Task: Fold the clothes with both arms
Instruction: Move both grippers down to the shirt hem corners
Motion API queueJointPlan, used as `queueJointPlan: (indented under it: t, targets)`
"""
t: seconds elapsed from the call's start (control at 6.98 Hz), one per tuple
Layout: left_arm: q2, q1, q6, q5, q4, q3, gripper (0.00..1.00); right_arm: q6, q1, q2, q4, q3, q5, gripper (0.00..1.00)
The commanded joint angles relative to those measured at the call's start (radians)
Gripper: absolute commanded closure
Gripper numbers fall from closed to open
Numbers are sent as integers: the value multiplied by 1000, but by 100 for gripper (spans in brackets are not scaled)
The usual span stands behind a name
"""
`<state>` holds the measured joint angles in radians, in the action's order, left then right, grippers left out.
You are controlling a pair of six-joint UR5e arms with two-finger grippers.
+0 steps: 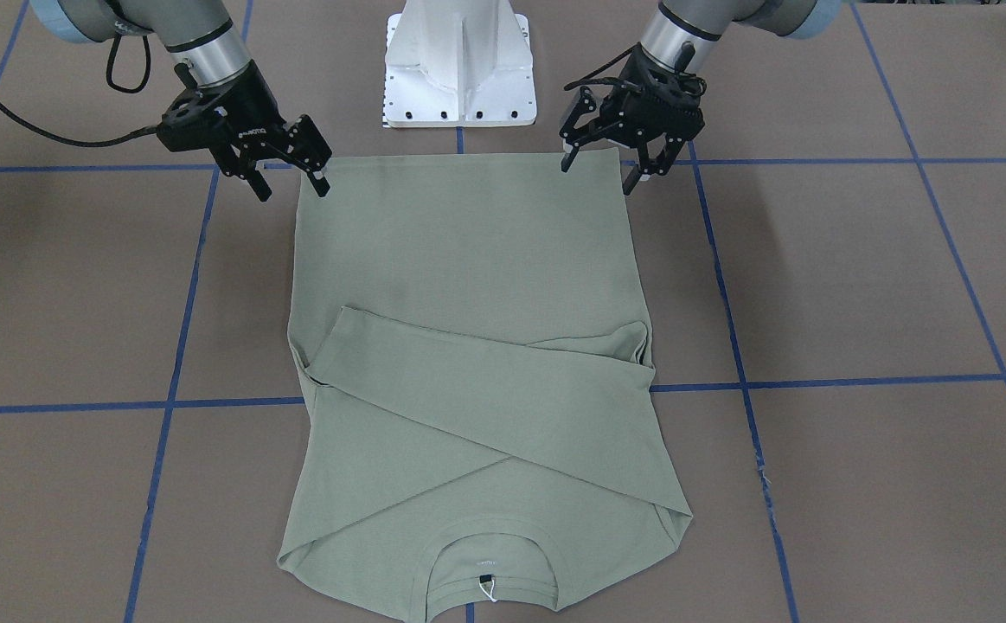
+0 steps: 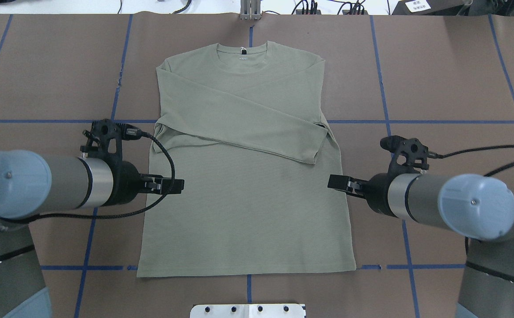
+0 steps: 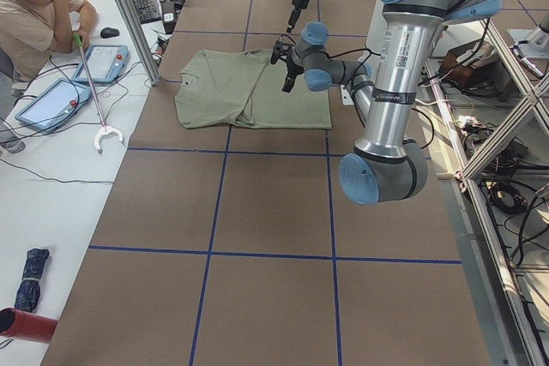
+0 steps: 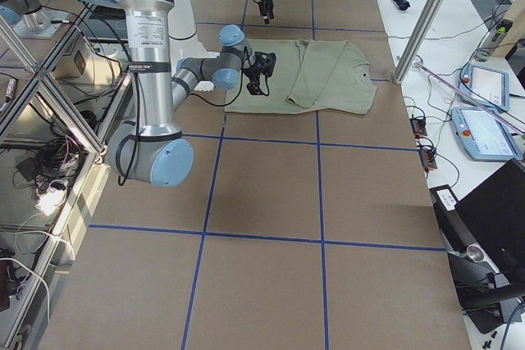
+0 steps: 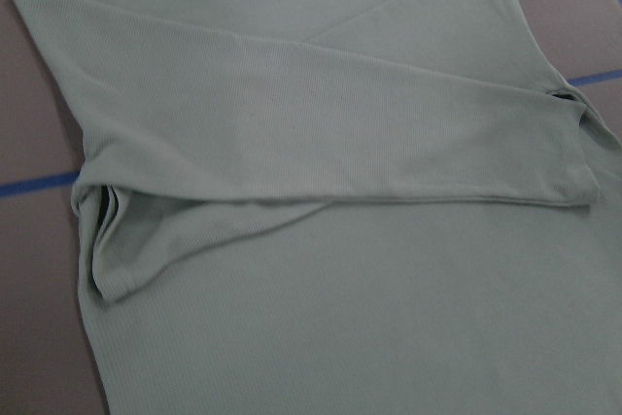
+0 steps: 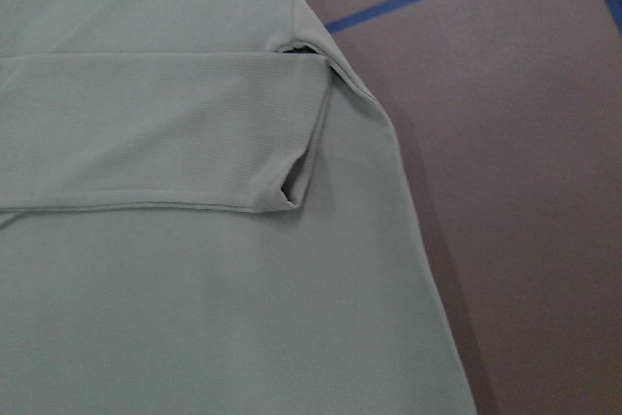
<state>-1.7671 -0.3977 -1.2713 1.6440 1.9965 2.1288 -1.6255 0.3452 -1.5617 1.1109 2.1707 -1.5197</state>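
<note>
The sage-green shirt (image 1: 468, 260) lies flat on the brown table, collar and neck tag away from the robot, hem toward its base. Both sleeves are folded across the chest. It also shows in the overhead view (image 2: 243, 212), the left wrist view (image 5: 340, 318) and the right wrist view (image 6: 194, 318). My left gripper (image 1: 599, 173) is open and empty, raised over the shirt's left edge (image 2: 173, 185). My right gripper (image 1: 291, 189) is open and empty, raised over the right edge (image 2: 334, 182). Neither touches the cloth. The wrist views show no fingers.
The white base pedestal (image 1: 459, 69) stands just behind the hem. Blue tape lines (image 1: 814, 161) grid the brown table cover. An operator (image 3: 34, 6) sits at the side desk with tablets and a grabber stick (image 3: 93, 92).
</note>
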Motion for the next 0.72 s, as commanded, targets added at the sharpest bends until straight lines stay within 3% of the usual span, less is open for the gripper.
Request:
queueJointPlan:
  t: [0.0, 0.14, 0.57]
  targets:
    - [108, 210, -338, -192, 73, 10, 30, -159, -146, -159, -25, 72, 139, 4]
    - [145, 274, -408, -267, 73, 4, 32, -171, -147, -161, -23, 70, 144, 4]
    - [204, 321, -416, -290, 74, -39, 32, -171, -147, -161, -23, 67, 150, 2]
